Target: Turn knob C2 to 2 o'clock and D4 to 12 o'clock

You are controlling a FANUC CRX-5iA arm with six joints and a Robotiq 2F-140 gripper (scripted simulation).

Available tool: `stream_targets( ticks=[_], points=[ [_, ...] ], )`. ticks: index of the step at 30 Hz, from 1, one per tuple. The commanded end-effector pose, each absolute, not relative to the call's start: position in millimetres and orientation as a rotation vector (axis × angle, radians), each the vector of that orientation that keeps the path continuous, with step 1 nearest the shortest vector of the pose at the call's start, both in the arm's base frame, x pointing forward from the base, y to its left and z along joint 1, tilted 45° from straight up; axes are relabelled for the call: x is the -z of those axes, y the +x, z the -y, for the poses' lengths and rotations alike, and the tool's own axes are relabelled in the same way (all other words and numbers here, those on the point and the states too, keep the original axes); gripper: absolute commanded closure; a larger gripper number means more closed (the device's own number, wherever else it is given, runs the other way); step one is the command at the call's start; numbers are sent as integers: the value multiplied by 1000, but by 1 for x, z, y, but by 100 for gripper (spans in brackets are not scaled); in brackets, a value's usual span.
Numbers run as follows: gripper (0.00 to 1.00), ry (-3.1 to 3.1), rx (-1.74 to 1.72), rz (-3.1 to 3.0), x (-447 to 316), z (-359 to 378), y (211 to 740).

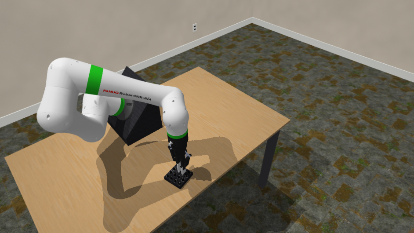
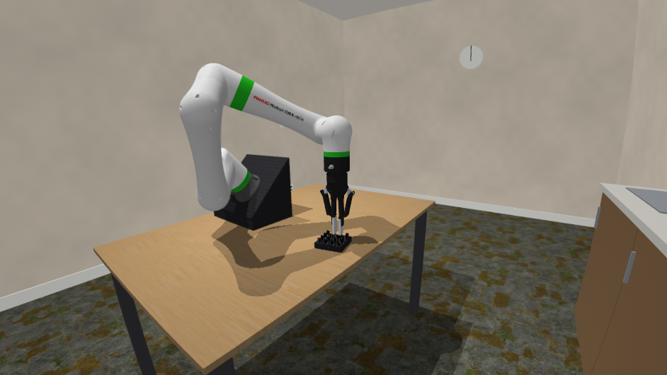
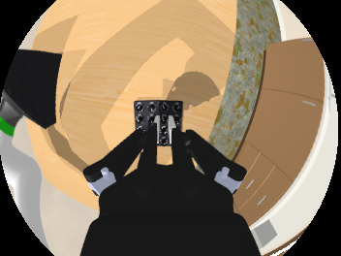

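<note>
Arm: I see the elbow high, forearm reaching out, wrist pointing straight down.
Gripper: vertical, fingers nearly together; any grip on something I cannot tell.

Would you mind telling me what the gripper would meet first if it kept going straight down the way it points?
Probably the knob box: the gripper points straight down over its knobs, fingers narrowly set; which knob is too small to tell.
</note>
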State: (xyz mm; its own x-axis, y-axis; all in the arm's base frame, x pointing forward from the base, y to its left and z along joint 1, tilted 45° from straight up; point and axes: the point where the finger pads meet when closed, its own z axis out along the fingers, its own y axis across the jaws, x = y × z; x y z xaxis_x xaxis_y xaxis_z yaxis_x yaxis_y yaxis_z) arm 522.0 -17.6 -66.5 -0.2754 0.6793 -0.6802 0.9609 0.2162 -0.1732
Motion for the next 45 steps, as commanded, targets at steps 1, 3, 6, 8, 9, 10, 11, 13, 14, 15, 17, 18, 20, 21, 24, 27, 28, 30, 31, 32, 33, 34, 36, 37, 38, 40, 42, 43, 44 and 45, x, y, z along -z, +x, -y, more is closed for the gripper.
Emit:
stream_targets(
  ticks=[1,3,6,8,9,10,11,13,14,15,17,18,20,21,24,27,28,30,31,32,33,34,36,37,38,40,42,43,44,45],
  points=[
    [88,1513,806,-2033,66,17,522],
    [88,1513,806,-2033,66,17,522],
    [88,1513,806,-2033,67,17,522],
    [88,1513,806,-2033,67,18,522],
    [88,1513,806,-2033,67,18,522],
    [88,1513,806,-2033,67,18,522],
    [88,1513,806,-2033,68,19,522],
    [88,1513,806,-2033,69,19,522],
    [88,1513,806,-2033,69,20,522],
    [88,1513,806,-2033,70,20,522],
    [88,1513,806,-2033,70,20,522],
    [88,1513,806,-2033,70,21,522],
    [88,1513,806,-2033,71,22,522],
    [88,1513,806,-2033,72,23,522],
    [88,1513,806,-2033,74,25,522],
    [88,1513,806,-2033,75,26,522],
    [88,1513,806,-2033,76,26,522],
    [88,1513,806,-2033,76,27,523],
    [88,1513,806,-2033,76,27,523],
    [88,1513,806,-2033,76,27,523],
    [88,1513,806,-2033,76,27,523],
    [88,1513,806,-2033,76,27,523],
    [88,1513,806,-2033,76,27,523],
    [88,1513,806,-2033,76,27,523],
    [88,1513,806,-2033,76,27,523],
    [88,1513,806,-2033,76,27,523],
    [88,1513,806,-2033,76,27,523],
    [88,1513,806,-2033,76,27,523],
    [88,1513,806,-2033,76,27,523],
    [88,1513,806,-2033,76,27,523]
  ],
)
